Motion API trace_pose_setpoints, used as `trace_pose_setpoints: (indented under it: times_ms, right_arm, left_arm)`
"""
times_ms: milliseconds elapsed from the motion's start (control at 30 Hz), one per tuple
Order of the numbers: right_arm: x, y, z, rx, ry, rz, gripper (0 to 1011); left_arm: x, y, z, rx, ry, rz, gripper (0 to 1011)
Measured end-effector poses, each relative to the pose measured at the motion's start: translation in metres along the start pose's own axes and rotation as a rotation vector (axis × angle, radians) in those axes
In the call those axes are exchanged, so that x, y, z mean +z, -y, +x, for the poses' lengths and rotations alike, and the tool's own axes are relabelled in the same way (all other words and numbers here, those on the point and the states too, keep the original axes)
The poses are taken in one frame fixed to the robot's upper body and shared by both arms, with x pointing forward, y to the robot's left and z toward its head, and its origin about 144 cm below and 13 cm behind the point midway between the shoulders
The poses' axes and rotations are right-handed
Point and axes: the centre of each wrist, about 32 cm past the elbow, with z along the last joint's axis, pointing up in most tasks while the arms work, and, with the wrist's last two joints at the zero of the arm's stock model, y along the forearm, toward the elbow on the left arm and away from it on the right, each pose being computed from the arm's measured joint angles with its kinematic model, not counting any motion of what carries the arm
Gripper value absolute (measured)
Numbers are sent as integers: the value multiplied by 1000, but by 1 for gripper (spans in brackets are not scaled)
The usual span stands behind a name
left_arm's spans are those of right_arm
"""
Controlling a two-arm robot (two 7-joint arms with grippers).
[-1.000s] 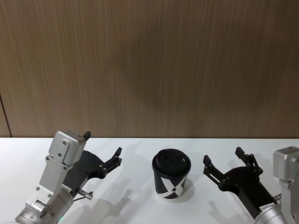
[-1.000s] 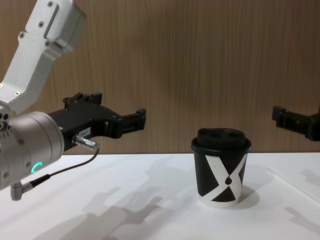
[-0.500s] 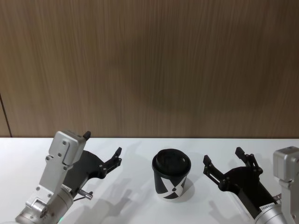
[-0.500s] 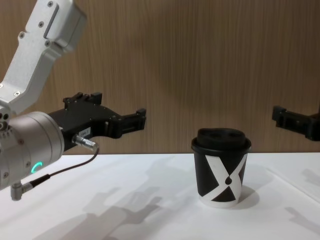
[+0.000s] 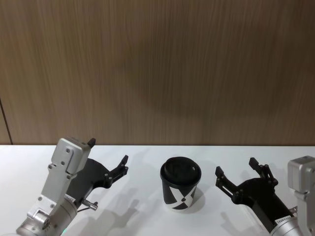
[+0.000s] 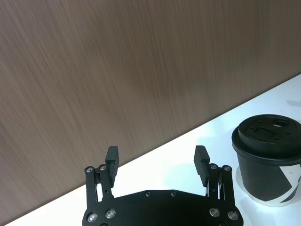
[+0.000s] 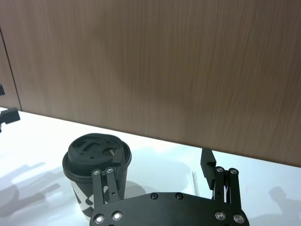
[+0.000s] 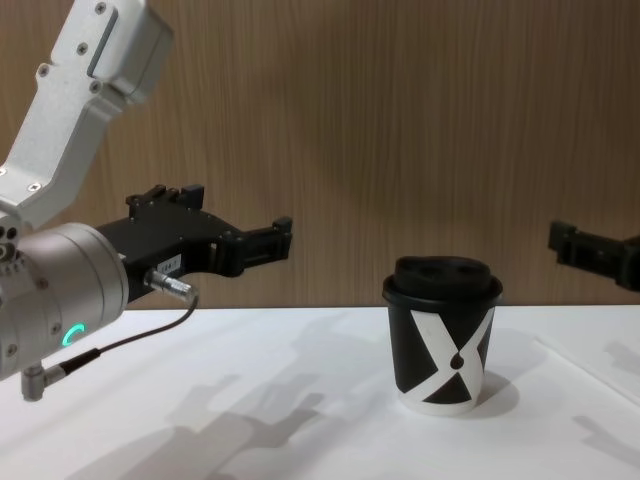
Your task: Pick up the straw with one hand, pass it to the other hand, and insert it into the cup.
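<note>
The black cup [image 5: 180, 189] with its domed lid and white X pattern stands on the white table, between my two grippers; it also shows as cup [image 8: 443, 335]. My left gripper [image 5: 109, 151] hovers open to the cup's left, with nothing between its fingers [image 6: 201, 157]. On the cup's right, my right gripper [image 5: 235, 167] is open and empty too. In the right wrist view a thin white straw [image 7: 194, 181] lies flat on the table just beyond that gripper, next to the cup [image 7: 96, 162].
A brown wood-grain wall [image 5: 157, 69] runs along the back edge of the white table [image 8: 300, 400]. The left arm's silver wrist with a green ring [image 8: 60, 335] and its thin cable fill the near left of the chest view.
The right gripper has dropped slightly lower and a touch to the right. The left arm and the cup have not moved.
</note>
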Motion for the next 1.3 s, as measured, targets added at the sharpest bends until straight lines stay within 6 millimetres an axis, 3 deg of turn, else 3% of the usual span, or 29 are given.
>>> trace_pose_setpoints:
  times_ms: [567, 1300]
  right_arm:
    - [0, 8, 24, 55, 60, -74, 1001]
    - [-13, 4, 46, 108, -1, -126, 1001]
  left_arm:
    - [0, 0, 0, 0, 0, 0, 1003]
    - [0, 0, 0, 0, 0, 0, 1003]
